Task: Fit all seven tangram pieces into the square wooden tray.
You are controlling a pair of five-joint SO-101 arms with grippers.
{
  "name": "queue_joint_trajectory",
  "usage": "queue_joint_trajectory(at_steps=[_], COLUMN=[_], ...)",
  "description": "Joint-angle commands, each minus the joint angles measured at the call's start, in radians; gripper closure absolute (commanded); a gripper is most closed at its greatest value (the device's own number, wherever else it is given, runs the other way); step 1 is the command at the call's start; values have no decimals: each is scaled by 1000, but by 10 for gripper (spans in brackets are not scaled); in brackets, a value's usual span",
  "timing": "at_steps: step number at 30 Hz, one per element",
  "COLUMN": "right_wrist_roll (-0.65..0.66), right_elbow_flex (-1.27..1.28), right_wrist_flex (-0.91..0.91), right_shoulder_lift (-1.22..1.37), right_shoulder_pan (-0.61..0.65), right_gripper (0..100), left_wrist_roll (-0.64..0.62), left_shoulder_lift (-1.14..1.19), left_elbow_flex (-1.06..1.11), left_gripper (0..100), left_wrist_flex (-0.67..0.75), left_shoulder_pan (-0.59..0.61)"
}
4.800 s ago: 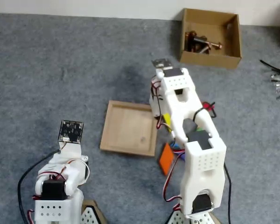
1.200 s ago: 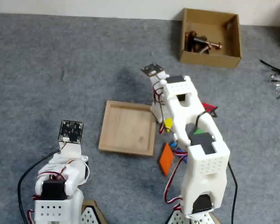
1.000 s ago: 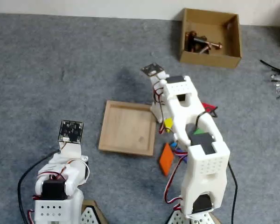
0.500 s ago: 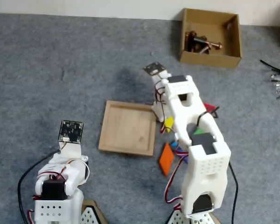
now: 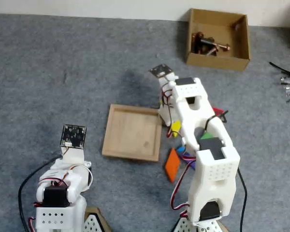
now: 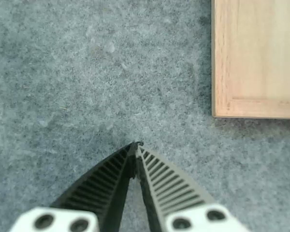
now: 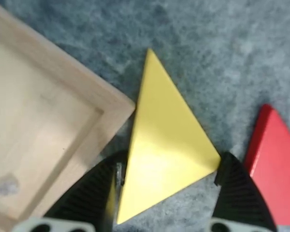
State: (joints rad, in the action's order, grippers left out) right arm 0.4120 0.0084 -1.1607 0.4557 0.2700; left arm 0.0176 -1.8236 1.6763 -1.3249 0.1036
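The square wooden tray [image 5: 117,129] lies flat on the grey carpet, with nothing inside it. My right gripper [image 7: 169,170] is shut on a yellow triangle [image 7: 162,140], one finger against each side, just off the tray's corner [image 7: 113,104]. A red piece [image 7: 275,159] lies beside it. From above, the yellow triangle [image 5: 175,128] sits under the right arm [image 5: 198,121], with orange [image 5: 172,163], blue [image 5: 181,151], purple [image 5: 191,163], green [image 5: 205,136] and red [image 5: 216,112] pieces partly hidden around it. My left gripper [image 6: 137,145] is shut over bare carpet near a tray corner [image 6: 222,108].
A cardboard box [image 5: 217,34] holding metal parts stands at the back right. Cables and small items [image 5: 287,82] lie at the right edge. The left arm [image 5: 63,188] stays near the front left, with open carpet between it and the tray.
The right arm's wrist turned and lowered beside the tray, then edged slightly right with the yellow triangle. The tray shifted a little left. The left arm has not moved.
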Motion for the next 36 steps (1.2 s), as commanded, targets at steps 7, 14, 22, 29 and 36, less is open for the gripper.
queue_joint_trajectory(at_steps=[7, 14, 22, 29, 36], right_wrist_roll=[3, -64, -68, -161, -164], right_elbow_flex=[-22, -59, -145, -305, -323], right_wrist_flex=[-117, -119, -185, -306, -314], right_shoulder_lift=[-42, -44, -45, -44, -38], right_shoulder_pan=[-18, -18, -18, -8, 35], right_gripper=[800, 800, 800, 800, 800], left_wrist_roll=[-2, -2, -2, -2, -2], left_shoulder_lift=[-10, -10, -10, -10, -10], left_elbow_flex=[18, 18, 18, 18, 18], left_gripper=[995, 995, 995, 995, 995], left_wrist_flex=[-3, -3, -3, -3, -3], left_shoulder_pan=[-12, -12, -12, -12, -12])
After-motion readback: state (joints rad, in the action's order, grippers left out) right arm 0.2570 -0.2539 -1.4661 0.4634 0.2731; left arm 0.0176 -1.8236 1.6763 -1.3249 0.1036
